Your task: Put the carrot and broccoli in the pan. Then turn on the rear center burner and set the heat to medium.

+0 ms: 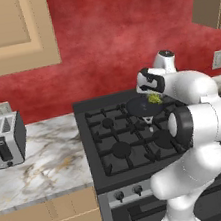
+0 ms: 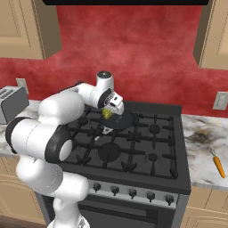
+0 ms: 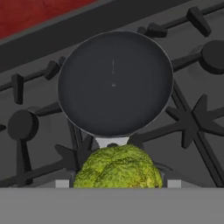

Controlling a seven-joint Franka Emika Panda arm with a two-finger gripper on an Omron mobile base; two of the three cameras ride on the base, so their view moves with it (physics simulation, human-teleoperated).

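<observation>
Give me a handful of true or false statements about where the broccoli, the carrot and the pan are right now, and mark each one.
1. The broccoli is held in the gripper above the stove. True.
2. The carrot is already lying in the pan. False: it lies on the counter to the right of the stove.
3. The pan has no food in it. True.
4. The pan sits on a front burner. False: it sits at the rear of the stove, about in the middle.
5. A toaster stands on the counter left of the stove. True.
6. The broccoli rests on the pan's floor. False: it is short of the pan, by the handle side.
</observation>
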